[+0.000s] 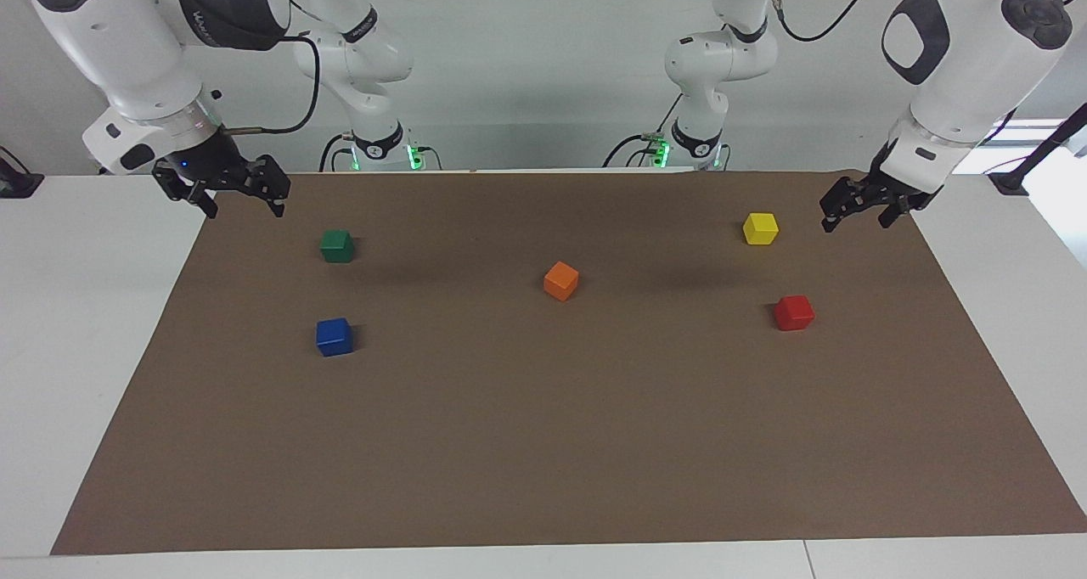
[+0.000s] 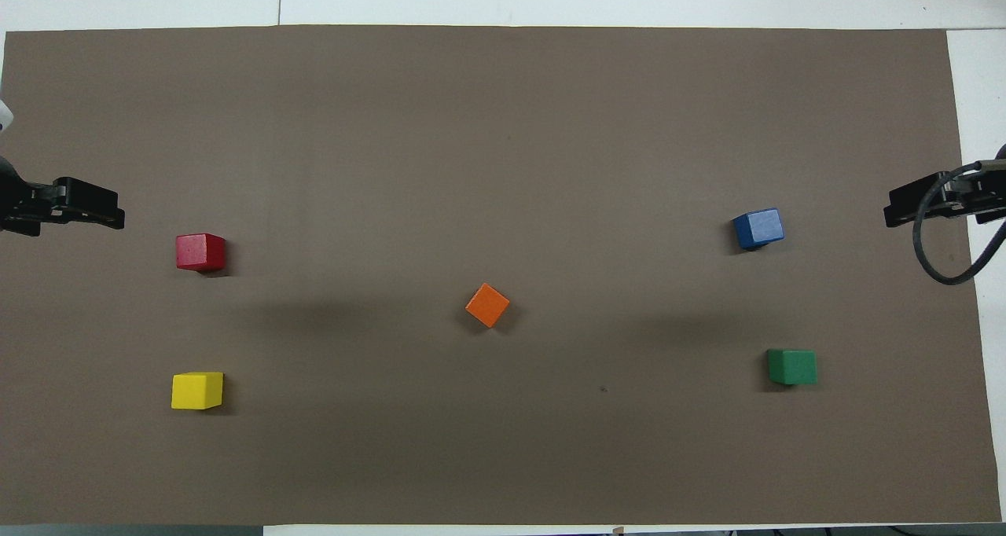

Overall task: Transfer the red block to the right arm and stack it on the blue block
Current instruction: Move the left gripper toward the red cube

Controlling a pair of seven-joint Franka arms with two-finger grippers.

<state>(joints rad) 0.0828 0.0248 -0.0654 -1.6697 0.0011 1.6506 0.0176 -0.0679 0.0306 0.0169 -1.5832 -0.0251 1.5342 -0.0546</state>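
The red block (image 1: pixel 794 312) sits on the brown mat toward the left arm's end of the table; it also shows in the overhead view (image 2: pixel 200 252). The blue block (image 1: pixel 335 337) sits toward the right arm's end, and shows in the overhead view too (image 2: pixel 758 229). My left gripper (image 1: pixel 856 221) hangs open and empty over the mat's edge at its own end, apart from the red block; its tip shows in the overhead view (image 2: pixel 116 212). My right gripper (image 1: pixel 244 208) hangs open and empty over the mat's edge at its end (image 2: pixel 892 208).
A green cube (image 1: pixel 337 245) lies nearer to the robots than the blue block. A yellow cube (image 1: pixel 760 228) lies nearer to the robots than the red block. An orange cube (image 1: pixel 561 280) sits mid-mat. The brown mat (image 1: pixel 543 443) covers most of the white table.
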